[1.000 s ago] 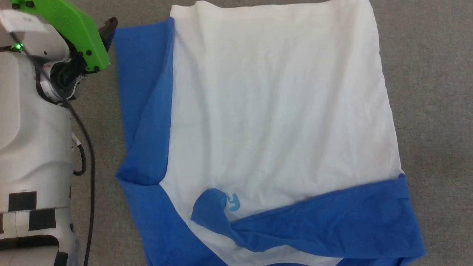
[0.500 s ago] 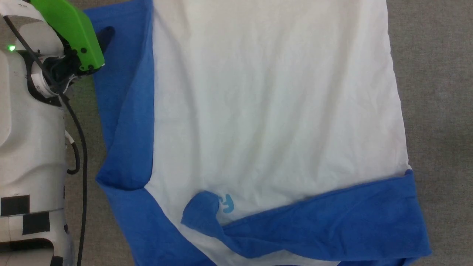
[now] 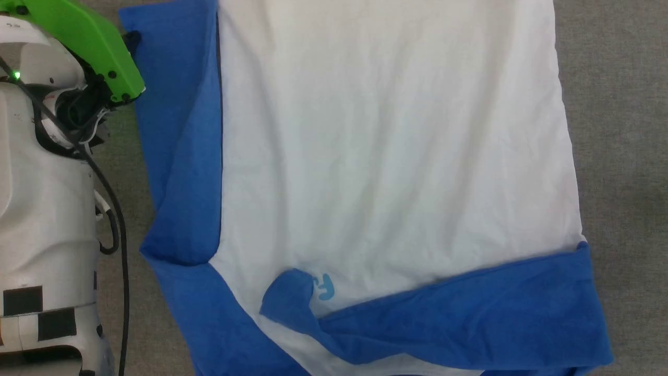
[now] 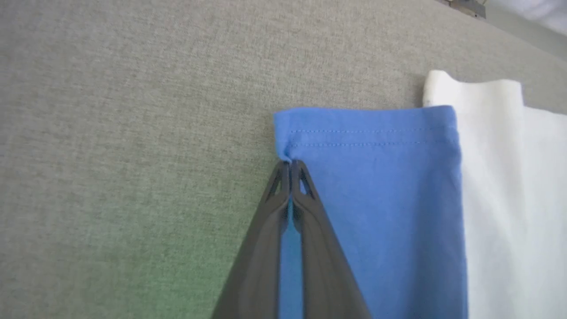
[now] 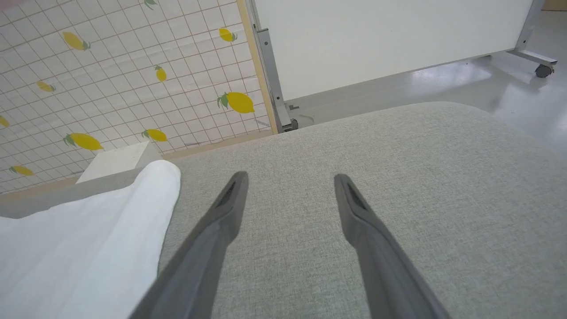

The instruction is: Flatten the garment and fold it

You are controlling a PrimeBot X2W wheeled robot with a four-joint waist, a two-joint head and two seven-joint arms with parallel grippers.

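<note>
Grey pad (image 3: 616, 104) below: clamps blue sleeve corner (image 4: 283, 133) of shirt (image 3: 391, 156) in clenched left gripper (image 4: 290, 163), holds right gripper (image 5: 290, 177) spread, empty, near white cloth.

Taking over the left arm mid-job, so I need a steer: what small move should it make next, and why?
The left pincer is shut on the hem corner of the blue sleeve of the garment. The sleeve lies doubled back next to the white body on the grey surface. I would probably lift that corner slightly and carry it outward to the left, away from the white, since the sleeve still needs spreading out.
</note>
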